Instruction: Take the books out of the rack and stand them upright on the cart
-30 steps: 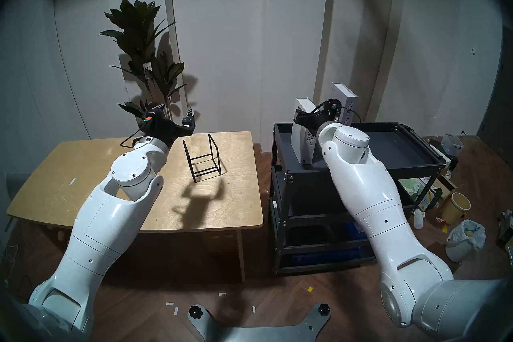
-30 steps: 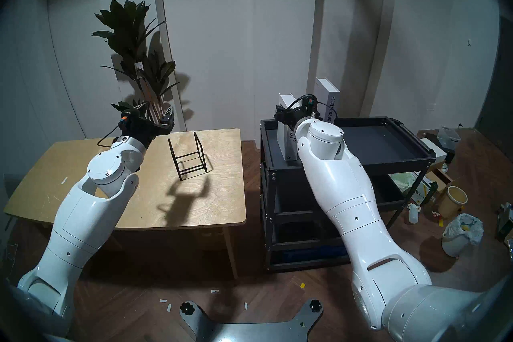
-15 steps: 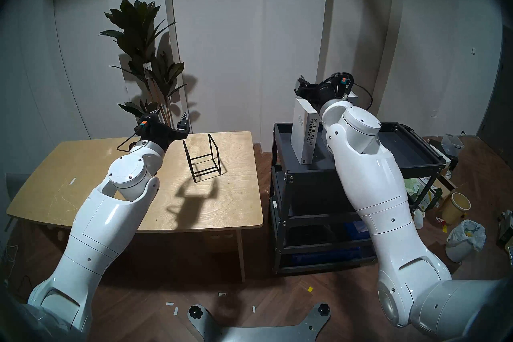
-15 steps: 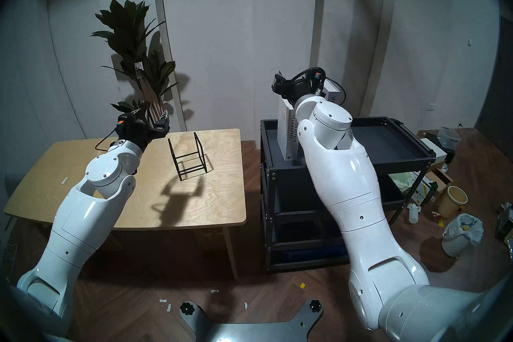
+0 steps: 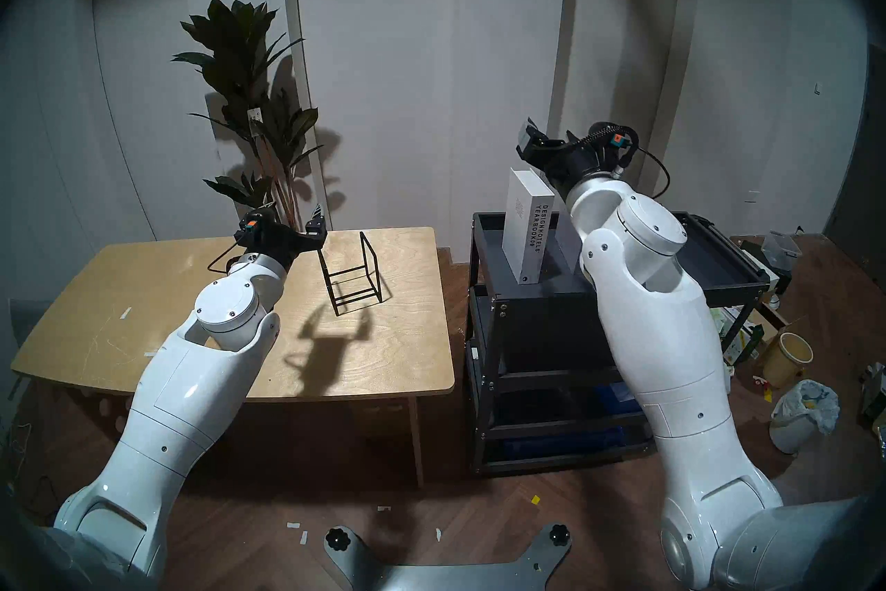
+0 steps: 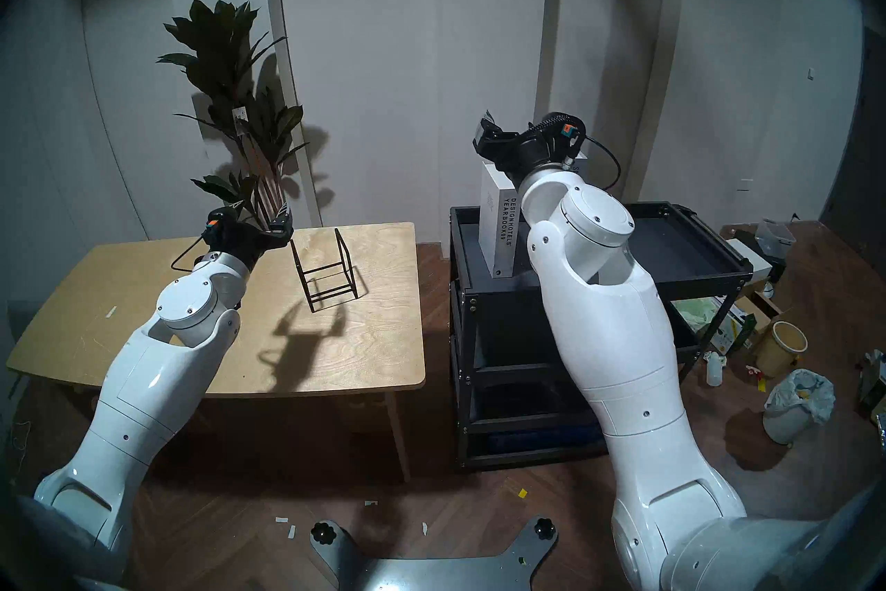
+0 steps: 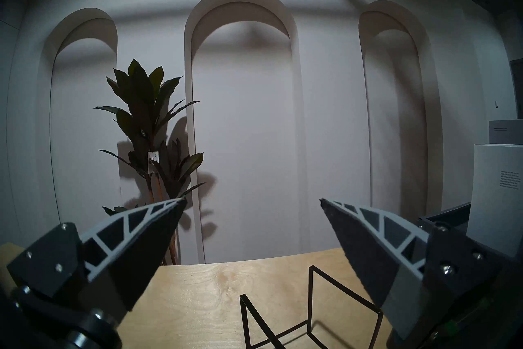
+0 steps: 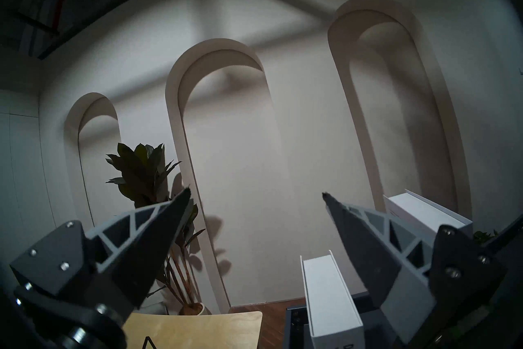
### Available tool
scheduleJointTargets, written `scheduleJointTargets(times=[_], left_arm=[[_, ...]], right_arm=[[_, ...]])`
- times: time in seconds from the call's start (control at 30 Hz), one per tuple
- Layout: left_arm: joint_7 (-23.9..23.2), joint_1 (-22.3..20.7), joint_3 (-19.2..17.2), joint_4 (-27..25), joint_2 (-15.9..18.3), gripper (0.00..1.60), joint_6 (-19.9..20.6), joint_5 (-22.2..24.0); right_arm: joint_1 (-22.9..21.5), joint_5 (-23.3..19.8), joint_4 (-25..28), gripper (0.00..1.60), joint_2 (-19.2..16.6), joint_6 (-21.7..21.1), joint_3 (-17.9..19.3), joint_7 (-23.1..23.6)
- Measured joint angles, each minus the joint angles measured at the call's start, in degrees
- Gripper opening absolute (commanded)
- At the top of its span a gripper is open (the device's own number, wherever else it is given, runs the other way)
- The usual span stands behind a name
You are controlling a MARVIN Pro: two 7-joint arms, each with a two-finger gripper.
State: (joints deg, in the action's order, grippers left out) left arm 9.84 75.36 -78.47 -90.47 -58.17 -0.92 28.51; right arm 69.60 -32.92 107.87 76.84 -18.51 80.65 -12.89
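Observation:
The shorter book [image 5: 527, 235], spine "DESIGN HOTELS YEARBOOK 09", stands upright on the top tray of the black cart [image 5: 537, 302]. The taller book is hidden behind my right arm in the head views. It shows in the right wrist view [image 8: 424, 215], upright behind the shorter one [image 8: 331, 306]. My right gripper [image 5: 537, 139] is open and empty, above the shorter book's top and clear of it. The black wire rack [image 5: 352, 273] stands empty on the wooden table [image 5: 144, 288]. My left gripper [image 5: 293, 211] is open and empty, just left of the rack and above it.
A tall potted plant [image 5: 249, 96] stands behind the table's far edge, close to my left gripper. To the right of the cart the floor holds a beige bucket [image 5: 786, 357], a bagged bin [image 5: 800, 412] and boxes.
My right gripper has risen from beside the shorter book to above its top, and the book stays standing. My left gripper has sunk a little toward the table.

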Motion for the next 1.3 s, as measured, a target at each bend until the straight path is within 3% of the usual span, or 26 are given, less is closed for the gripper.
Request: scheduleJointTargets(times=[0.4, 0.73, 0.87, 1.0, 1.3], left_arm=[[-1.5, -0.3, -1.7, 0.4, 0.3, 1.60, -2.0, 1.1], [-3.5, 0.1, -1.6, 0.9, 0.2, 1.60, -5.7, 1.9], [-3.9, 0.2, -1.5, 1.1, 0.1, 1.60, -6.8, 1.6], [-4.2, 0.3, -1.4, 1.2, -0.2, 1.60, -7.8, 1.1], [-4.3, 0.8, -1.7, 1.2, -0.5, 1.60, -8.5, 0.7]], right_arm=[[9.5, -5.3, 8.7, 1.60, -4.4, -2.6, 5.4, 1.3], [16.1, -10.2, 9.6, 1.60, -8.1, -5.5, 10.7, 6.6], [16.3, -10.3, 7.5, 1.60, -8.8, -4.9, 10.7, 8.6], [15.3, -8.7, 4.5, 1.60, -9.0, -2.9, 8.4, 9.9], [14.1, -4.9, 3.8, 1.60, -8.6, 0.8, 5.9, 9.7]])
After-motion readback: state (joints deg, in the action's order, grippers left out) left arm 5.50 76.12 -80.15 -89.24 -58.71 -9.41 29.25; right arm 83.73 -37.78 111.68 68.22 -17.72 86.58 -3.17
